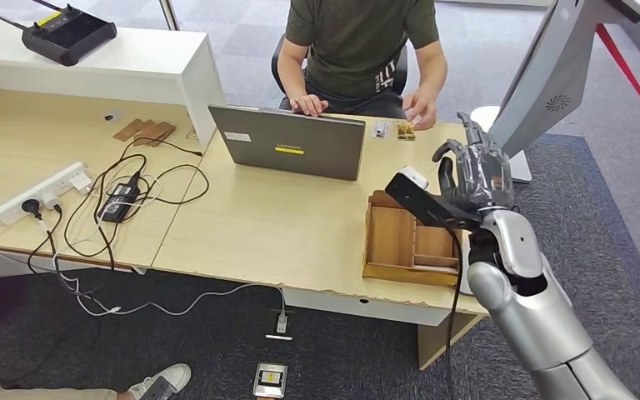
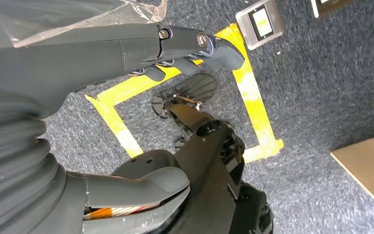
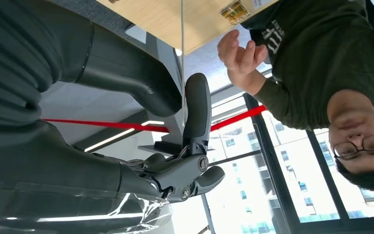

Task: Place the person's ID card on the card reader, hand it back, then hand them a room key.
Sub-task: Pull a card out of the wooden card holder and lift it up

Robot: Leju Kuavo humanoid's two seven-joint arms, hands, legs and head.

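Right hand (image 1: pixel 475 177) raised over the desk's (image 1: pixel 283 225) far right, above the wooden tray (image 1: pixel 408 242); thumb and finger pinched together, holding a thin clear sheet. Left hand (image 2: pixel 175 44) hangs toward the floor, fingers open, empty. A white card lies on the desk; the person (image 1: pixel 358 42) sits behind the laptop (image 1: pixel 292 142), so judging by this, the card pickup is yet to come and calls for reaching toward them.

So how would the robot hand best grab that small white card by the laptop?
Probably by its near edge, coming from the robot's side: the card lies flat on the desk, with the laptop close on one side and a gold item on the other.
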